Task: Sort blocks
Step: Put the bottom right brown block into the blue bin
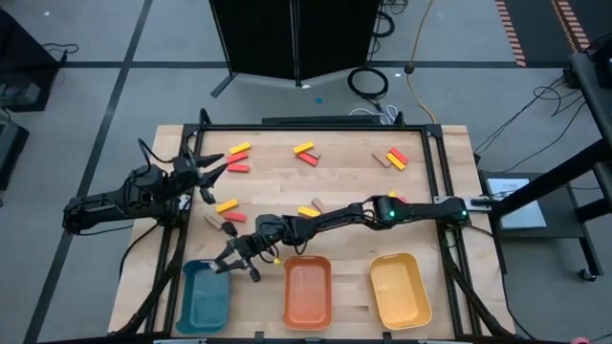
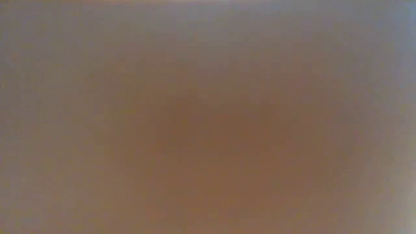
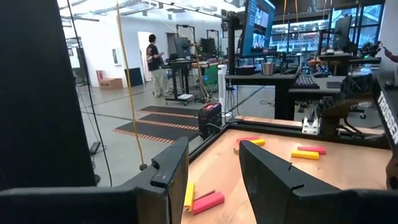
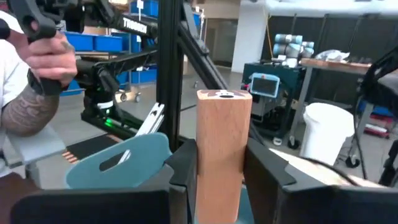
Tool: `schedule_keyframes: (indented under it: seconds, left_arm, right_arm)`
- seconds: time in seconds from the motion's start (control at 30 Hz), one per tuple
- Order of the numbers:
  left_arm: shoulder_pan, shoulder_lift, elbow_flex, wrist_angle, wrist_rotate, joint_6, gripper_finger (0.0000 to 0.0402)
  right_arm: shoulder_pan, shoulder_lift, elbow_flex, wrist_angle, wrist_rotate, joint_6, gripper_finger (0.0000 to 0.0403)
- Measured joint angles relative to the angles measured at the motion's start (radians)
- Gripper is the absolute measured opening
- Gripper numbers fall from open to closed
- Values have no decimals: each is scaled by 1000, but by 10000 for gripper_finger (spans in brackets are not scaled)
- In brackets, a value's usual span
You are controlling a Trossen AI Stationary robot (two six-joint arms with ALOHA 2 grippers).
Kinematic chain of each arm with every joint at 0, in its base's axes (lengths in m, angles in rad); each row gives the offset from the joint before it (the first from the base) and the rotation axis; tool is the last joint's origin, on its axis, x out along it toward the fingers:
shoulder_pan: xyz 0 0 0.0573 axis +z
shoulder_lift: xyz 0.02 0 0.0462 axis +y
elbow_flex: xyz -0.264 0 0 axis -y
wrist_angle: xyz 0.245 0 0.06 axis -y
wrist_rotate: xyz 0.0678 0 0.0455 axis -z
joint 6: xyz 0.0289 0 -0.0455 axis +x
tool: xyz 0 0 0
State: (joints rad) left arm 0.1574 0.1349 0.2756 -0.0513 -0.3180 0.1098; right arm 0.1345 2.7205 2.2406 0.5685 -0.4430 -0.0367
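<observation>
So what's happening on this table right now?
The robot is sorting small blocks into trays. The right gripper is shut on a tan wooden block, reaching across to just above the blue tray. The left gripper hangs open and empty near the table's far left. The orange tray and yellow tray sit alongside; red, yellow and tan blocks are scattered over the table.

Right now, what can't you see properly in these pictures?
- Low view: all blur, nothing of the table shows.
- Right wrist view: the right gripper holds a tan block; its lower end is cut off by the picture's edge.
- High view: the blue tray is partly covered by that gripper.
- Left wrist view: the left gripper hides part of the yellow and red blocks.
</observation>
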Motion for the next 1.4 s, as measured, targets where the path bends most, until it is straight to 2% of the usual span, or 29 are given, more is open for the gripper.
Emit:
schedule_keyframes:
  seconds: [0.63, 0.93, 1.2, 1.4]
  left_arm:
    - [-1, 0, 0, 14, 18, -21, 141]
    - [-1, 0, 0, 29, 19, -20, 141]
    - [-1, 0, 0, 45, 19, -18, 141]
    - [-1, 0, 0, 44, 19, -17, 141]
  right_arm:
    - [-2, 1, 0, -59, 3, 77, 84]
    - [-1, 28, -1, -14, 25, 55, 84]
    - [5, 89, 0, 77, 35, 132, 84]
    - [5, 92, 12, 83, 54, 121, 90]
